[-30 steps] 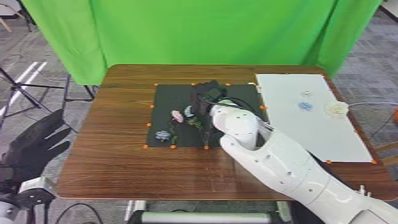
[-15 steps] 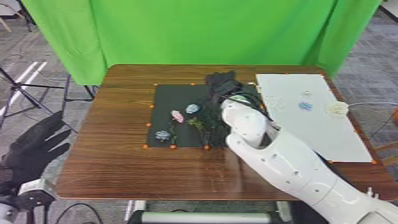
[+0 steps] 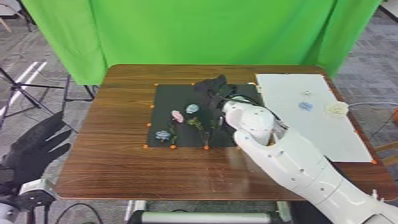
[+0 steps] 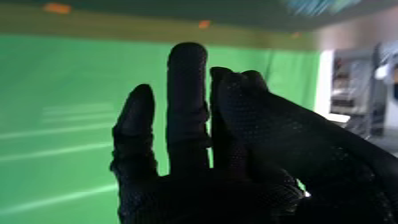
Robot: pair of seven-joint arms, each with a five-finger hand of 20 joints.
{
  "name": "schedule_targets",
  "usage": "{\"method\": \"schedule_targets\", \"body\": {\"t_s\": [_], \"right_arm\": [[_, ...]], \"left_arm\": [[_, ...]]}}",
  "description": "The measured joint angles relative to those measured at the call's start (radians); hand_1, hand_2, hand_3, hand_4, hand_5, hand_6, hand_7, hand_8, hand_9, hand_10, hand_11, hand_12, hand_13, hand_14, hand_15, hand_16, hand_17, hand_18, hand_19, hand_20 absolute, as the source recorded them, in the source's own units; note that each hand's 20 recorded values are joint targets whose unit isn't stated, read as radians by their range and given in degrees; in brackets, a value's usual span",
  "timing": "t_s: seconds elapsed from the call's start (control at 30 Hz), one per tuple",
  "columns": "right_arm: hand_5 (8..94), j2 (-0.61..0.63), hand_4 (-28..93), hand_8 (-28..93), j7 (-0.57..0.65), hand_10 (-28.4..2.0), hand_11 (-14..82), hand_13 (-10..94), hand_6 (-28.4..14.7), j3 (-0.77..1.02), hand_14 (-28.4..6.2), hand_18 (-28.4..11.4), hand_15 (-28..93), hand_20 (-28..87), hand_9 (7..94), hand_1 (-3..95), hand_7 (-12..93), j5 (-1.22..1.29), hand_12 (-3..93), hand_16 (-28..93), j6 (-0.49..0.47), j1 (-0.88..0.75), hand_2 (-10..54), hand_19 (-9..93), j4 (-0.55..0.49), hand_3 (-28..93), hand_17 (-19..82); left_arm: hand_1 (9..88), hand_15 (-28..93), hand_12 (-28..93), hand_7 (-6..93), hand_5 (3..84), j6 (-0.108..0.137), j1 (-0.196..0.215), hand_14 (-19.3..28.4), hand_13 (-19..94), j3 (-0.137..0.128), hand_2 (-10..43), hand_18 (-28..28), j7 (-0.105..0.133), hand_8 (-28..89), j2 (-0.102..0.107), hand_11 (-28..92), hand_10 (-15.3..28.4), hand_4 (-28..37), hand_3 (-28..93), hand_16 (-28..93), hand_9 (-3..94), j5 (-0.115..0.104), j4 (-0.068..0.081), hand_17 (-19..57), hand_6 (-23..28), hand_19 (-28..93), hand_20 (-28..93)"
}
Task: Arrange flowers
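"Over the black mat [image 3: 171,96], at its far right, how's the right hand [image 3: 211,88]?"

"Fingers mostly straight, thumb against them; nothing visibly pinched."

"The pale blue flower [image 3: 192,108]?"

"On the mat, nearer and left. If that's next, I'd part the thumb, come in low and pinch gently below the petals."

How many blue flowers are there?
3: a blue flower near a corner of the black mat, a paler one beyond the pink flower, another on the white sheet. The right hand may hide more.
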Motion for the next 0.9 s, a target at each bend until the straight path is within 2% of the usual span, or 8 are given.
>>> {"method": "schedule_targets", "body": {"t_s": [0.53,0.9], "right_arm": [[50.0,-0.016,-6,-18,-0.076,-2.1,11.1,46,4.8,-0.029,-6.1,-18.2,67,55,55.1,37.2,25,-0.039,15.2,33,-0.057,0.014,12.1,70,0.005,93,9],[58.2,-0.016,-7,-19,-0.086,-3.1,15.2,47,5.6,-0.032,-6.5,-18.2,68,55,61.6,37.0,28,-0.065,17.0,34,-0.082,0.014,10.9,70,0.012,93,10]], "left_arm": [[23.9,16,20,17.8,21.7,0.0,0.003,11.6,13,0.0,-0.8,17.7,0.0,-10,-0.001,10,8.7,-26.6,70,8,17.1,0.0,-0.001,-12.7,0.5,35,10],[23.9,17,20,17.8,21.7,0.0,0.003,11.6,13,0.0,-0.7,17.7,0.001,-10,-0.002,10,8.6,-26.5,70,8,17.1,0.0,-0.001,-12.8,0.5,34,10]]}}
